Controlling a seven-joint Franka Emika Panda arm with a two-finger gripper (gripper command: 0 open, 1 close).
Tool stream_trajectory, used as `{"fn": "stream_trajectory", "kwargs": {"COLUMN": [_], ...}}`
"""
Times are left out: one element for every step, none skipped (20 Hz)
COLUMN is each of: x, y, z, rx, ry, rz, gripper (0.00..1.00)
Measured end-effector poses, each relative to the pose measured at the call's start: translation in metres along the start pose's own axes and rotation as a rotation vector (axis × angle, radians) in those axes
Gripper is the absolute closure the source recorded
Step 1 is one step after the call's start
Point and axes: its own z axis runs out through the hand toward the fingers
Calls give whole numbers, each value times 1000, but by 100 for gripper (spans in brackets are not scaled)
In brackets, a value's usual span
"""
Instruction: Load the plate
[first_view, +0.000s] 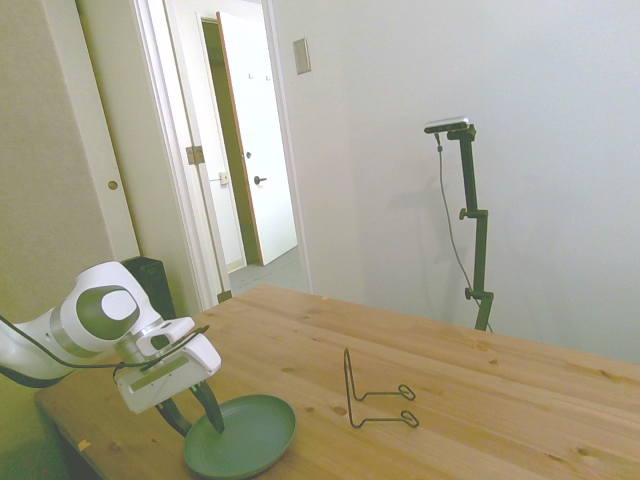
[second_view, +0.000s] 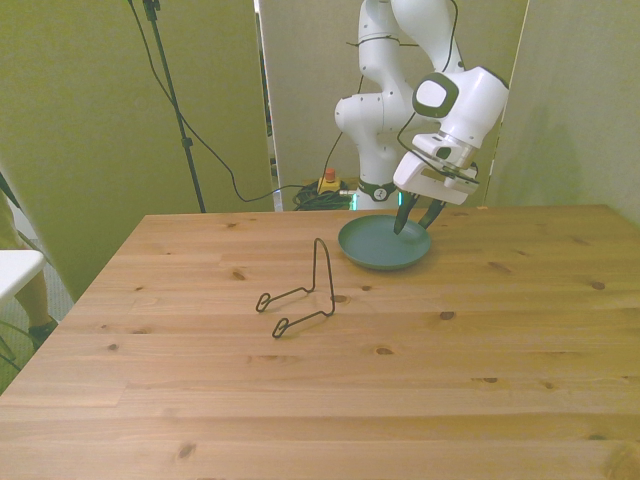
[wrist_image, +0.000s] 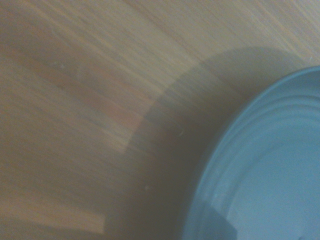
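Note:
The dark green plate (first_view: 250, 437) lies flat on the wooden table near the robot's end. In the front view the plate (second_view: 378, 248) sits just in front of the arm's base. My gripper (first_view: 195, 415) is tilted down over the plate's rim on the arm's side. Its two dark fingers stand apart, one over the inside of the plate and one outside the rim. In the front view my gripper (second_view: 417, 217) is open above the plate's far right edge. The wrist view shows the plate (wrist_image: 270, 170) up close and blurred, with bare wood beside it.
A thin black wire stand (first_view: 375, 397) sits upright on the table beside the plate. In the front view the wire stand (second_view: 300, 297) is toward the camera and the front view's left of the plate. A white object (second_view: 15, 272) pokes in at the left edge.

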Motion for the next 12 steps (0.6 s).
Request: {"fn": "stream_trajectory", "kwargs": {"x": [0, 2, 3, 4, 6, 8, 10, 11, 12, 12, 13, 15], "y": [1, 2, 3, 6, 9, 11, 13, 15, 16, 17, 18, 19], "z": [1, 3, 5, 7, 9, 12, 14, 16, 18, 19, 20, 21], "rx": [-1, -2, -3, -3, -4, -5, -6, -5, -1, 2, 3, 3], "ry": [-3, -6, -11, -12, -10, -12, -15, -17, -18, -18, -22, -25], "rz": [2, 5, 10, 15, 16, 20, 24, 27, 31, 34, 37, 40], "gripper": [100, 100, 100, 100, 100, 100, 100, 100, 100, 100, 100, 100]}}
